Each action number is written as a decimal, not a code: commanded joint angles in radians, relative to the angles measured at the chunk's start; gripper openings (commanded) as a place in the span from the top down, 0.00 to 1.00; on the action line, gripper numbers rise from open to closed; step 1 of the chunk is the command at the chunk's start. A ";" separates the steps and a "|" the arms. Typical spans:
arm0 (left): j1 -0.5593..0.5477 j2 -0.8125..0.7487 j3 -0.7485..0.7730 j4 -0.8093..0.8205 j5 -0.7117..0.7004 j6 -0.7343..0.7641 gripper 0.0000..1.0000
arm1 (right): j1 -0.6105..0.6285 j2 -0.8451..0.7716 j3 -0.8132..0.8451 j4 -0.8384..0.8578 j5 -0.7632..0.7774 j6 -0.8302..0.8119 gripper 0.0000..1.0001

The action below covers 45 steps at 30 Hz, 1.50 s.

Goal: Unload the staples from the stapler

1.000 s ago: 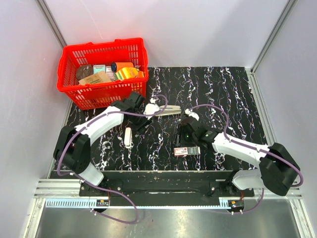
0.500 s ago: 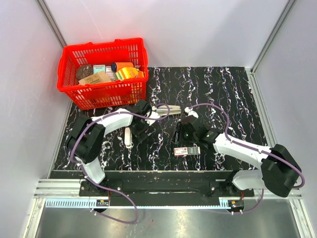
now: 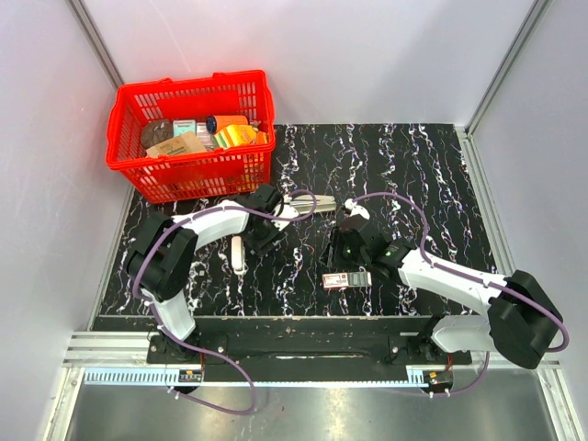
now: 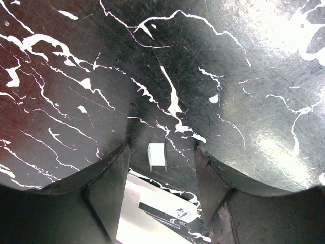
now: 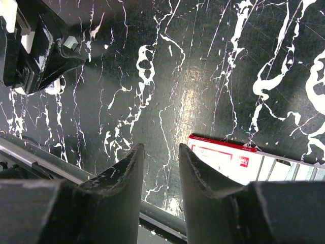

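Note:
The grey-silver stapler lies on the black marbled table, just right of my left wrist. My left gripper points down at the table, open. A short strip of staples lies loose on the table between its fingers, touching neither. A pale piece with a black slot and a small label shows under the jaws; it looks like the stapler's end. My right gripper hangs open over bare table with a narrow gap and nothing in it.
A small red-and-white box lies just right of my right fingers. A short white bar lies left of my left gripper. A red basket with several packets stands at the back left. The table's front rail is close.
My left arm has folded its elbow in and its gripper has shifted slightly toward the near edge. The right jaws have narrowed a little. The stapler has stayed put.

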 commanded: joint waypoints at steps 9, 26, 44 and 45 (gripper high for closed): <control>0.009 0.040 -0.002 0.018 -0.035 0.012 0.47 | 0.009 -0.021 0.010 0.008 0.016 -0.001 0.64; 0.018 0.049 -0.037 -0.002 -0.003 0.023 0.55 | 0.009 -0.033 0.027 -0.033 0.051 -0.018 0.67; 0.033 0.017 -0.074 -0.025 0.037 0.062 0.55 | 0.008 -0.040 0.073 -0.092 0.085 -0.023 0.67; 0.033 0.017 -0.076 -0.025 0.037 0.064 0.56 | 0.009 -0.040 0.072 -0.092 0.086 -0.021 0.66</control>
